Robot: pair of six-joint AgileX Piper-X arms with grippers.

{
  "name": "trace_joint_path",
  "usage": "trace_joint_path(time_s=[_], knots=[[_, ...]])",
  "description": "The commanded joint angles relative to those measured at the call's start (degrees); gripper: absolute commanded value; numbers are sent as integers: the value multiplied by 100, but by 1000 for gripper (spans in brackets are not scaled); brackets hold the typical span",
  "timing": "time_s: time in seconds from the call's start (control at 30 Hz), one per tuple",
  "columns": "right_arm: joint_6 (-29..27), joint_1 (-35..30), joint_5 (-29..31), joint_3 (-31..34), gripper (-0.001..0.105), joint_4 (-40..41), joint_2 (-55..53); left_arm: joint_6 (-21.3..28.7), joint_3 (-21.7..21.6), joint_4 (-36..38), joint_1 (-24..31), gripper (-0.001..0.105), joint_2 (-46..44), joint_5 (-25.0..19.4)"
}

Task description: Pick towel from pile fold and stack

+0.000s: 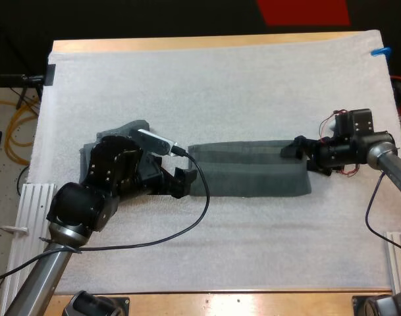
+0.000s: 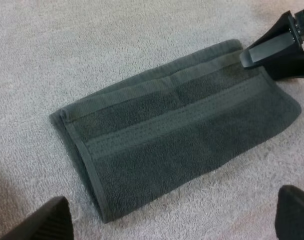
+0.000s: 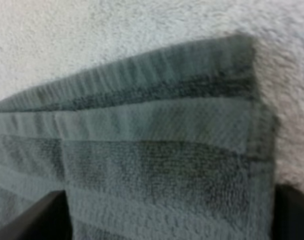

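A long folded towel point(image 1: 249, 170) lies flat across the middle of the white mat point(image 1: 220, 85) on the wooden desk point(image 1: 187, 43). The left gripper point(image 1: 182, 183) sits just off the towel's left end, its jaws spread and clear of the cloth. The right gripper point(image 1: 304, 157) is at the towel's right end, jaws spread wide with the towel's corner lying flat between them. Behind the left arm a crumpled towel point(image 1: 124, 128) rests on the mat.
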Motion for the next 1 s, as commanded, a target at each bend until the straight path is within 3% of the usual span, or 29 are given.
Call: trace_joint_path(time_s=[0.0,0.1,0.17,0.23,0.3,0.47,0.57,0.73,0.8,0.87,0.97], knots=[[-23,6,-217,-21,72,107,93,-49,-8,-34,-7,79,-3,36],[-23,6,-292,-19,55,197,134,-49,-8,-34,-7,79,-3,36],[-23,6,-258,-19,38,240,134,-49,-8,-34,-7,79,-3,36],[-135,6,-259,-19,10,240,134,-49,-8,-34,-7,79,-3,36],[-228,6,-141,-19,0,240,133,-49,-8,-34,-7,79,-3,36],[-567,6,800,-19,0,544,-170,-49,-8,-34,-7,79,-3,36],[-945,6,2097,-56,0,973,-581,-49,-8,-34,-7,79,-3,36],[-1851,6,4823,-336,0,1803,-1319,-49,-8,-34,-7,79,-3,36],[-2023,6,5357,-458,0,2037,-1499,-49,-8,-34,-7,79,-3,36],[-2083,6,5429,-583,0,2195,-1607,-49,-8,-34,-7,79,-3,49],[-1877,95,4993,-787,0,2472,-1651,-48,-8,-34,-7,79,-3,152]])
